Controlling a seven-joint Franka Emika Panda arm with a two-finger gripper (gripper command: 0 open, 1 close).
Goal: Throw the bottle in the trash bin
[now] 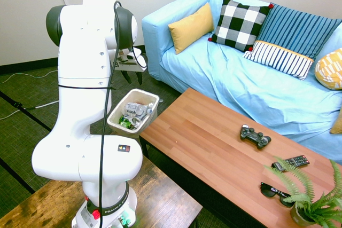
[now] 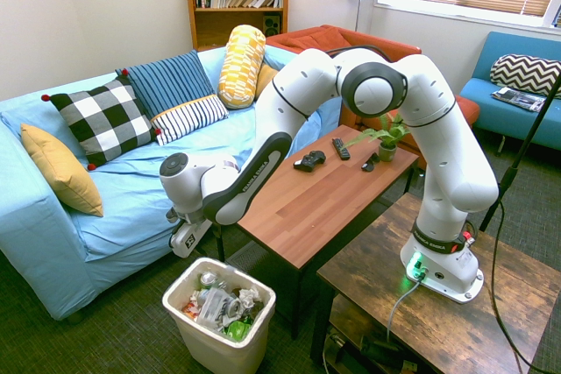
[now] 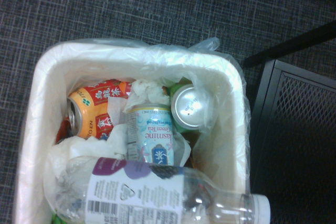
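The clear bottle [image 3: 157, 192], with its white cap and a purple-and-white label, lies on its side across the top of the trash inside the white trash bin [image 3: 39, 77]. In the first exterior view the bottle [image 1: 137, 112] shows as a clear shape in the bin [image 1: 115, 120]. My gripper [image 1: 132, 78] hangs above the bin, open, with nothing between its two dark fingers. From the other side the gripper [image 2: 187, 241] sits just above the far rim of the bin [image 2: 254, 326], and the bottle [image 2: 216, 306] rests among cans and crumpled paper.
Cans [image 3: 186, 107] and tissue fill the bin. The wooden coffee table [image 1: 214, 142] stands right beside it, carrying a game controller [image 1: 255, 136], a remote [image 1: 290, 162], sunglasses [image 1: 275, 193] and a fern [image 1: 312, 201]. The blue sofa [image 1: 251, 89] lies behind.
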